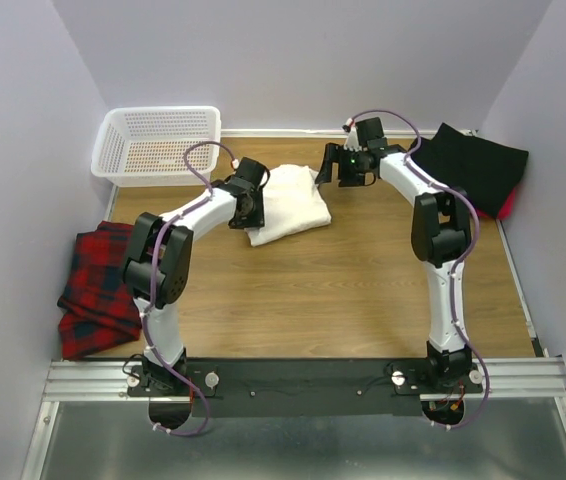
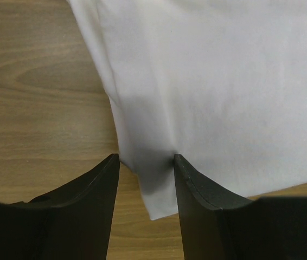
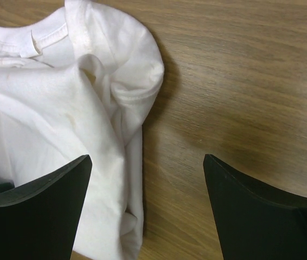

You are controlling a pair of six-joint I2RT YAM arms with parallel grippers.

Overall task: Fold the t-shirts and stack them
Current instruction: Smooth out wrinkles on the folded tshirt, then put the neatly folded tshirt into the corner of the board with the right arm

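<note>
- Table, wood top; cream-white t-shirt bunched at back-centre.
- Black t-shirt far right of cream one, red cloth edge beneath it.
- Red plaid cloth far left, off table edge.
- White basket back-left of cream shirt.
- Left gripper part open around cream shirt's edge.
- Right gripper spread wide, empty, just right of shirt's collar end.

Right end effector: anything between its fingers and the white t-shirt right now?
No. In the right wrist view the right end effector stands open over bare wood, the white t-shirt lying just beside its left finger.
</note>
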